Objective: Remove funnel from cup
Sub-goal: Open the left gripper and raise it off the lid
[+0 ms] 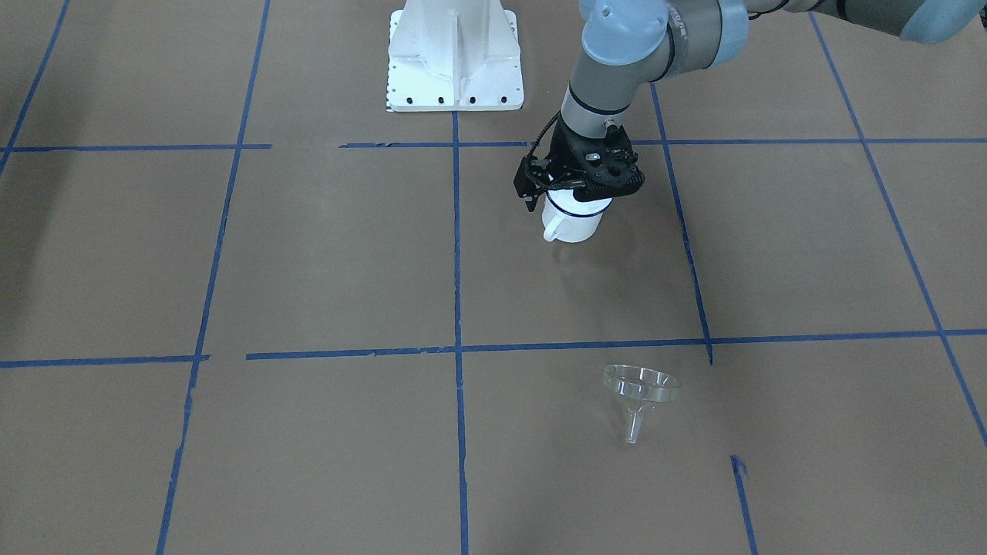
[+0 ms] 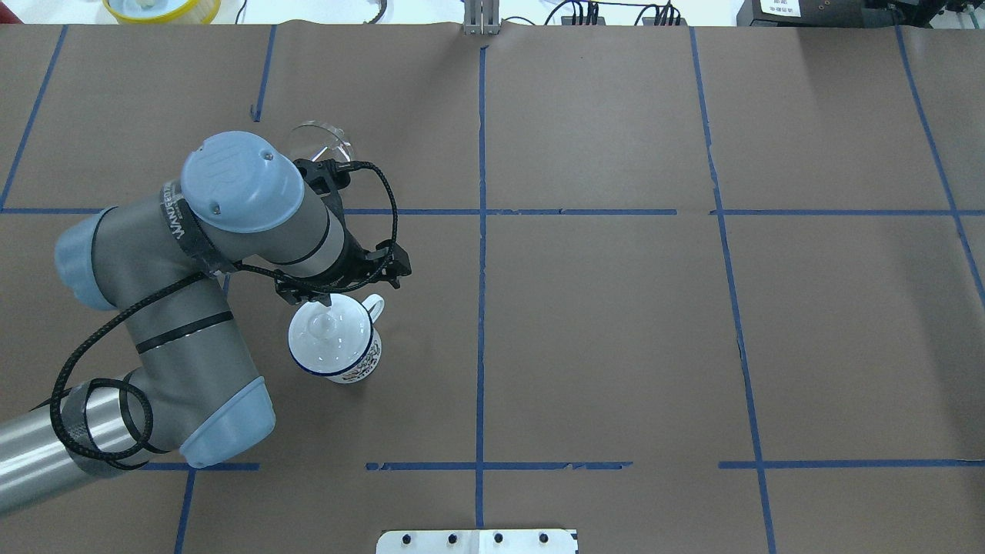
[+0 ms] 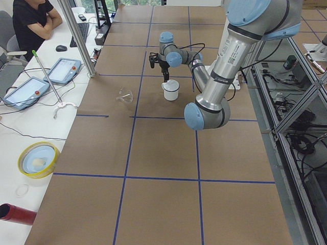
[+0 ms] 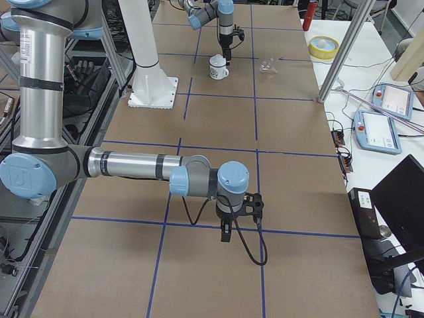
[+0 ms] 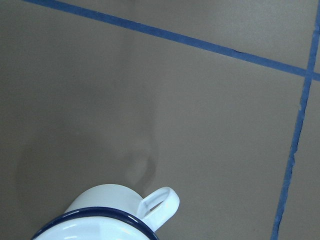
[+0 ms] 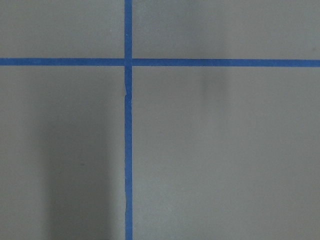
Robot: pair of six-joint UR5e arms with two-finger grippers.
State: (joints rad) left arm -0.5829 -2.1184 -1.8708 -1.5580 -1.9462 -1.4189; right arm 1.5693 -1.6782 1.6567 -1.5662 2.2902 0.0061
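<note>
The clear funnel (image 1: 640, 385) lies on its side on the brown paper, apart from the cup and with nothing holding it. It also shows in the overhead view (image 2: 319, 138), partly behind my left arm. The white cup (image 1: 572, 220) with a dark blue rim stands upright, its handle showing in the left wrist view (image 5: 160, 202). My left gripper (image 1: 580, 186) hangs just above the cup's (image 2: 338, 346) rim. Its fingers are open. My right gripper (image 4: 226, 233) points down over bare table far from both, and it is open.
The robot's white base plate (image 1: 455, 62) stands beside the cup. Blue tape lines (image 2: 481, 231) divide the brown paper. A yellow-rimmed bowl (image 3: 37, 159) and tablets (image 3: 61, 70) sit on the side bench, where a person (image 3: 33, 20) is seated.
</note>
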